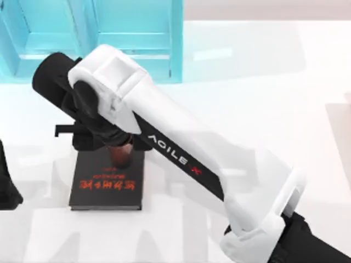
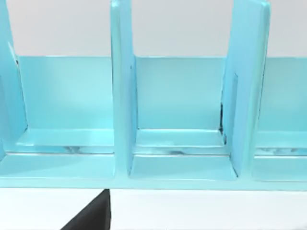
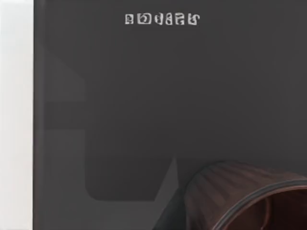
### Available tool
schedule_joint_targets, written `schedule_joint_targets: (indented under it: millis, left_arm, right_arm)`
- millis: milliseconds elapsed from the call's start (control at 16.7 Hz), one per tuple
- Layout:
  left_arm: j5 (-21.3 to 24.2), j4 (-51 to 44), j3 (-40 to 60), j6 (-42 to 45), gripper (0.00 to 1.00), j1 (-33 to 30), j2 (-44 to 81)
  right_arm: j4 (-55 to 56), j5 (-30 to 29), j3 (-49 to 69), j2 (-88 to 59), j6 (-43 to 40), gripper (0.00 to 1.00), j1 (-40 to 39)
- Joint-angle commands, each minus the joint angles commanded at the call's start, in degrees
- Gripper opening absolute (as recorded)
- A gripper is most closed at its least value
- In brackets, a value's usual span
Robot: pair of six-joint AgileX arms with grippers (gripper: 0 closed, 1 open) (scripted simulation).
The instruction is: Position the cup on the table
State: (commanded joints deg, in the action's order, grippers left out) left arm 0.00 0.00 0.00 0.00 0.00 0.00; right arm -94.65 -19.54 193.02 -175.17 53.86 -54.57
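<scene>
A: Where was the cup (image 1: pixel 122 155) at that moment?

B: Over the black book (image 1: pixel 107 189), near the book's far edge in the top view. The book lay flat on the white desk (image 1: pixel 252 98), at the desk's left half, with red lettering across its cover. I could not tell whether the cup rested on the cover or hung just above it.

A: And which arm was working?

B: The right arm. It stretched from the lower right of the top view diagonally across to the book, and its wrist sat directly above the cup, hiding most of it. The right claw (image 1: pixel 118 143) was down at the cup, under the wrist.

A: Was that claw spread or pinching the cup?

B: I cannot tell. The wrist housing covered the fingers from above, and the right wrist view gave the cup's ribbed side and dark rim (image 3: pixel 240 201) against the book's cover (image 3: pixel 144 96) with a strip of white desk (image 3: pixel 17 115) beside it.

A: The left arm?

B: Parked at the left edge of the top view, a dark part just in sight. Its wrist camera faced the turquoise shelf unit (image 2: pixel 122 96), which stood along the desk's far left (image 1: pixel 137 33), behind the book.
</scene>
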Motion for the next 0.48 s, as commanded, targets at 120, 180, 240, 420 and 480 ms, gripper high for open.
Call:
schedule_joint_targets:
  millis: [120, 180, 240, 420, 480]
  left_arm:
    - [0.0, 0.0, 0.0, 0.0, 1.0, 0.0, 0.0]
    - [0.0, 0.0, 0.0, 0.0, 1.0, 0.0, 0.0]
    - [0.0, 0.0, 0.0, 0.0, 1.0, 0.0, 0.0]
    - [0.0, 0.0, 0.0, 0.0, 1.0, 0.0, 0.0]
    - [0.0, 0.0, 0.0, 0.0, 1.0, 0.0, 0.0]
  right_arm:
    - [0.0, 0.0, 0.0, 0.0, 0.0, 0.0, 0.0]
    - [0.0, 0.0, 0.0, 0.0, 0.0, 0.0, 0.0]
    - [0.0, 0.0, 0.0, 0.0, 0.0, 0.0, 0.0]
    - [0.0, 0.0, 0.0, 0.0, 0.0, 0.0, 0.0]
    - [0.0, 0.0, 0.0, 0.0, 0.0, 0.0, 0.0]
